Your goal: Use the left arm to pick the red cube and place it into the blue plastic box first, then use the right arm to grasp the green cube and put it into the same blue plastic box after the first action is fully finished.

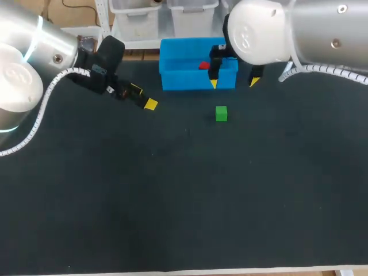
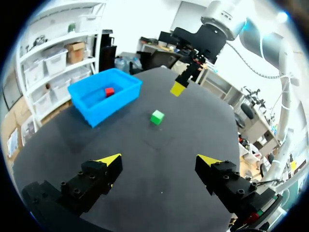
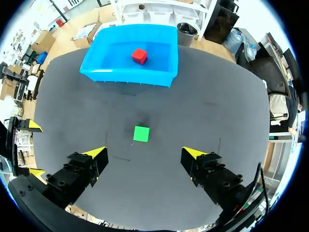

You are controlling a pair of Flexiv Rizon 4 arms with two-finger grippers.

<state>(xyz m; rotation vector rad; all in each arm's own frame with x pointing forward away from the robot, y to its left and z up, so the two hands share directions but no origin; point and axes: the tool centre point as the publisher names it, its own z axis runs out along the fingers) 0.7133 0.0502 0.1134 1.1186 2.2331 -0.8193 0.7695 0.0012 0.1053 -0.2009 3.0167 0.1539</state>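
My left arm (image 1: 34, 54): fat rounded silver-white casing, with a thin cyan glow at the joint seams. A white ribbed cable (image 1: 43, 112) loops off it to a black wrist block (image 1: 106, 54). My right arm (image 1: 299, 29): same pale shell, same ribbed hose (image 1: 325, 70). Both left gripper (image 2: 159, 162) and right gripper (image 3: 145, 154) have black blocky fingers (image 3: 72, 176), dark socket screws and wedge-shaped yellow tips.

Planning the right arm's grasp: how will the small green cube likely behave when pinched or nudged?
The green cube, flat-faced and resting on the black table, should slide rather than roll. It looks rigid and probably light. Its sides seem smooth, so an off-centre pinch might slip.
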